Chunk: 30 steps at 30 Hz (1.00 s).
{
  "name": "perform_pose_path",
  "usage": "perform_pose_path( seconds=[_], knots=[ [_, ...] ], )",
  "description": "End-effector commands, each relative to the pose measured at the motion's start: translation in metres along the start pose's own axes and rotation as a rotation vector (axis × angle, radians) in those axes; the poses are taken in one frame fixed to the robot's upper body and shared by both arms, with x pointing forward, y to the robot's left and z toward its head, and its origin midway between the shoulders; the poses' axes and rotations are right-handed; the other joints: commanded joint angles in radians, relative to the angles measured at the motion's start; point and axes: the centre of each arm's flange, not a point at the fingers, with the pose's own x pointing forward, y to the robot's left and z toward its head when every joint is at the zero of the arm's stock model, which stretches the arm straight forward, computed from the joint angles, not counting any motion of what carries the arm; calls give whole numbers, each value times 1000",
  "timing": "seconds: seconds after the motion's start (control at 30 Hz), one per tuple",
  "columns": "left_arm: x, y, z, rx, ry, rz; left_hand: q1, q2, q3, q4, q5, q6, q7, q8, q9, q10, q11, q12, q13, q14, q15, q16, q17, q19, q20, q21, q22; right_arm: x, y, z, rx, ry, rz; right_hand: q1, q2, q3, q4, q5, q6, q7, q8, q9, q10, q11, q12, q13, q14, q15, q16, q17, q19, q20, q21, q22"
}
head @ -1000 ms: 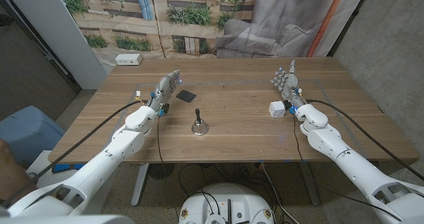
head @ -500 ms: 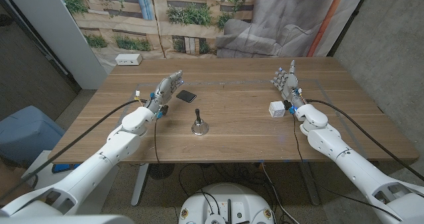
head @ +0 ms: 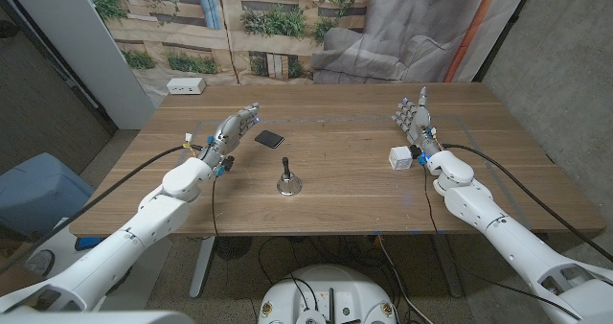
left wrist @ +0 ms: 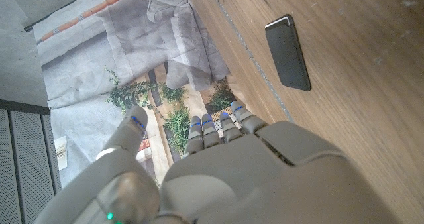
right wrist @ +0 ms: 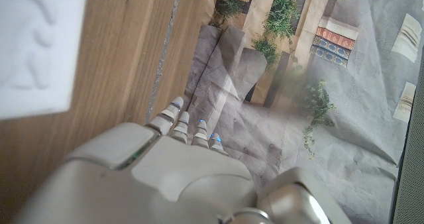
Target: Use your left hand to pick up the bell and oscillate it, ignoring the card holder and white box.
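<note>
A small metal bell [head: 285,182] with a dark upright handle stands near the table's middle. My left hand [head: 234,129] hovers to its left and farther back, fingers stretched out and apart, holding nothing. Just right of that hand lies the black card holder [head: 269,138], which the left wrist view shows as the flat card holder [left wrist: 288,52] past the left hand [left wrist: 218,164]. My right hand [head: 414,119] stands open at the table's right, fingers up, beside the white box [head: 400,157]. That white box [right wrist: 33,48] is close by the right hand [right wrist: 179,164] in the right wrist view.
A white power strip [head: 186,86] lies at the table's far left corner. The wooden table [head: 345,195] has bare surface in front of and behind the bell. A printed backdrop and grey cloth hang behind the table.
My left arm and hand have drifted a little to the left, away from the card holder and bell. The bell, box and right hand are unmoved.
</note>
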Motion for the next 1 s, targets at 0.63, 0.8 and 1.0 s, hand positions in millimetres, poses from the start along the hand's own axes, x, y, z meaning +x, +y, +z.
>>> perform_pose_path(
  seconds=[0.63, 0.8, 1.0],
  knots=[
    [-32, 20, 27, 213, 4, -195, 90, -76, -21, -14, -4, -31, -68, 2, 5, -24, -47, -18, 5, -40, -101, -6, 5, -17, -17, -14, 4, 0, 0, 0, 1, 1, 4, 3, 97, -6, -1, 4, -8, 1, 5, 3, -10, -1, 5, 5, -7, 4, 3, 3, 6, 0, 7, 3],
    [-42, 15, 24, 220, 20, -222, 101, -89, -24, -14, -3, -27, -73, 6, 5, -10, -54, -13, 5, -34, -103, -3, 6, -15, -17, -13, 4, 0, 0, 0, 1, 1, 4, 3, 97, -6, -1, 4, -8, 0, 5, 3, -10, -1, 4, 5, -8, 4, 3, 3, 6, 0, 7, 3],
    [-53, 14, 22, 235, 30, -228, 117, -103, -26, -15, -2, -21, -78, 9, 5, 5, -58, -10, 5, -27, -104, -1, 6, -8, -15, -10, 3, 0, 0, 0, 0, 0, -3, 3, 97, -6, -1, 4, -8, 0, 5, 3, -8, 1, 5, 5, -7, 4, 4, 3, 6, 1, 7, 3]
  ],
)
